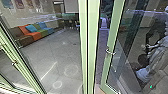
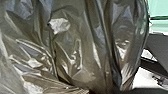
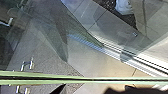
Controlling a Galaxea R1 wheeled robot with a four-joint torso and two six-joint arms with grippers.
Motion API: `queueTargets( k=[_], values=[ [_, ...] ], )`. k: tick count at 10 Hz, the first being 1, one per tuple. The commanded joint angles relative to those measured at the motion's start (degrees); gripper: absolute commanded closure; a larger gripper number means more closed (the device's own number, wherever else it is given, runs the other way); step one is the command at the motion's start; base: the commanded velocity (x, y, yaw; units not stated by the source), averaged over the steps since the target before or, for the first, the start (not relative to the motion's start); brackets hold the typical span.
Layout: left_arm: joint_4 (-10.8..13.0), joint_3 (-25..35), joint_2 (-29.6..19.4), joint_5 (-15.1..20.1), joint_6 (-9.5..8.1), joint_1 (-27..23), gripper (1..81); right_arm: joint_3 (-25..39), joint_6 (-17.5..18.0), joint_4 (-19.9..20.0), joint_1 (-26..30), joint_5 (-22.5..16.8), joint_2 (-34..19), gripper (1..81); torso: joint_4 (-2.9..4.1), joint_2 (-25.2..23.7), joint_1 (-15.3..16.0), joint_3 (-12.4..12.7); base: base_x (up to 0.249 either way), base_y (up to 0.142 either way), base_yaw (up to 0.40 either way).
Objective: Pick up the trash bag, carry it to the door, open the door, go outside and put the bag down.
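Observation:
Crumpled, shiny and dark, the trash bag [image 2: 82,50] is very close in the left wrist view. Its folds draw together at my left gripper [image 2: 112,89], which is shut on it. The head view has a green-framed glass door [image 1: 113,37] standing ajar on the right, with a metal handle [image 1: 110,52] on its frame. A wide green upright [image 1: 90,47] is left of the gap. In the right wrist view a narrow green door edge [image 3: 100,80] crosses the glass, with metal handles [image 3: 27,65] beside it; how my right gripper stands cannot be made out.
Through the glass lie a grey tiled floor [image 1: 60,50] and a row of coloured seats [image 1: 35,32]. Another green frame [image 1: 22,62] slants along the left. Pale shapes [image 1: 155,60] show in or behind the right-hand glass. A metal floor track [image 3: 125,56] runs near the door.

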Motion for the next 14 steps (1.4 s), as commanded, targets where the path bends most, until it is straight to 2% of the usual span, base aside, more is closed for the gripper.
queueTargets(
  k=[1, 3, 4, 5, 6, 7, 8, 9, 10, 11, 14],
  values=[
    [-0.18, 0.77, -0.29, 5.91, 0.27, -1.09, 81.1, -2.72, -0.27, -2.81, 6.86, 4.18, -0.29, 1.0, 0.0, 0.0, 0.02, 0.26, 0.0, 0.0, 0.0],
    [-0.1, 0.77, -0.2, 5.91, 0.27, -1.09, 81.1, -2.29, -0.27, -2.38, 5.37, 3.39, -0.2, 1.0, 0.0, -0.05, -0.02, -2.62, 0.0, 0.0, 0.0],
    [-0.1, 0.77, -0.11, 5.91, 0.27, -1.09, 81.1, -1.67, -0.27, -1.06, 3.79, 3.65, -0.2, 1.0, 0.0, -0.02, 0.02, -2.97, 0.0, 0.0, 0.0],
    [-0.1, 0.77, -0.11, 5.91, 0.27, -1.09, 81.1, -1.41, -0.36, -0.52, 3.34, 4.0, -0.11, 1.0, -1.64, -0.02, 0.02, -3.32, 0.0, 0.0, 0.0],
    [-0.1, 0.77, -0.11, 5.91, 0.27, -1.09, 81.1, -1.23, -0.45, -0.52, 3.44, 3.92, 0.06, 1.0, -5.54, 0.0, 0.04, -3.21, 0.0, 0.0, 0.0],
    [-0.1, 0.77, -0.11, 5.91, 0.27, -1.09, 81.1, -1.05, -0.8, -0.44, 3.17, 3.92, 0.59, 1.0, -5.85, 0.02, 0.06, -3.17, 0.0, 0.0, 0.0],
    [-0.1, 0.77, -0.11, 5.91, 0.27, -1.09, 81.1, -0.35, -0.8, -0.35, 2.3, 4.0, 0.85, 1.0, -1.81, 0.02, 0.09, -3.15, 0.0, 0.0, 0.0],
    [-0.01, 0.77, -0.02, 5.91, 0.27, -1.09, 81.1, 0.09, -0.8, 0.88, 0.45, 4.44, 0.85, 1.0, -3.34, 0.05, 0.09, -3.15, 0.0, 0.0, 0.0],
    [-0.01, 0.77, -0.02, 5.91, 0.27, -1.09, 81.1, -0.26, -1.06, 1.5, -0.52, 4.71, 0.85, 1.0, -4.41, 0.05, 0.09, -3.15, 0.0, 0.0, 0.0],
    [-0.01, 0.77, -0.02, 5.91, 0.27, -0.92, 81.1, -1.3, -1.67, 1.59, -0.52, 4.8, 0.33, 1.0, -4.76, 0.05, 0.09, -3.15, 0.0, 0.0, 0.0],
    [0.08, 0.77, 0.33, 5.91, 0.27, -0.92, 81.1, -3.69, -5.45, 4.83, -1.14, 4.62, -0.55, 1.0, -4.76, 0.06, 0.13, -3.17, 0.0, 0.0, 0.0]
  ],
)
